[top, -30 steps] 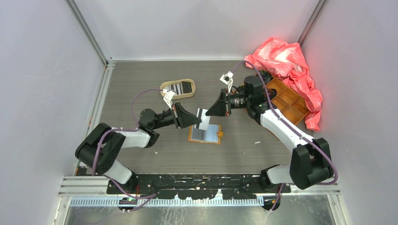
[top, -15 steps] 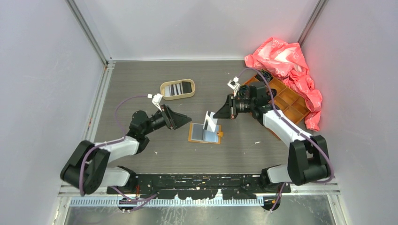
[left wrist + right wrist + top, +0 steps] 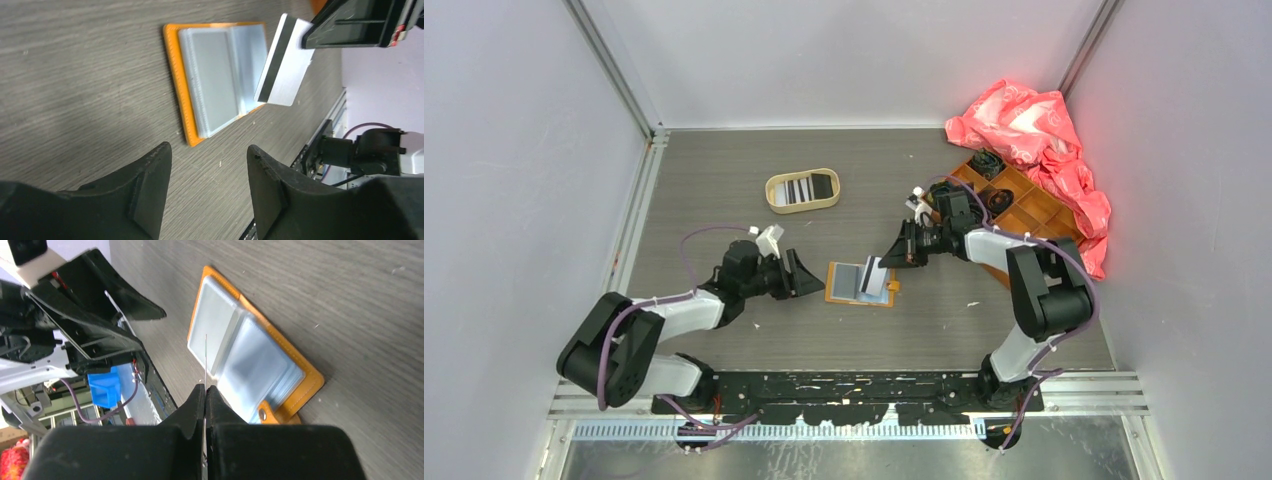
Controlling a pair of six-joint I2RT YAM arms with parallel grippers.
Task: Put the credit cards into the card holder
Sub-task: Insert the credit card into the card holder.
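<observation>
The orange card holder lies open and flat on the table, its clear sleeves facing up. My right gripper is shut on a pale white credit card. It holds the card tilted just over the holder's right half. The card shows edge-on in the right wrist view. My left gripper stands open and empty, low over the table just left of the holder. A striped card and a black card lie in the oval tan tray.
An orange compartmented box sits at the right rear, partly under a crumpled pink bag. Grey walls close in the table on the left, back and right.
My left gripper let go of the white card and drew back left and down. My right gripper, holding the card, came down toward the holder.
</observation>
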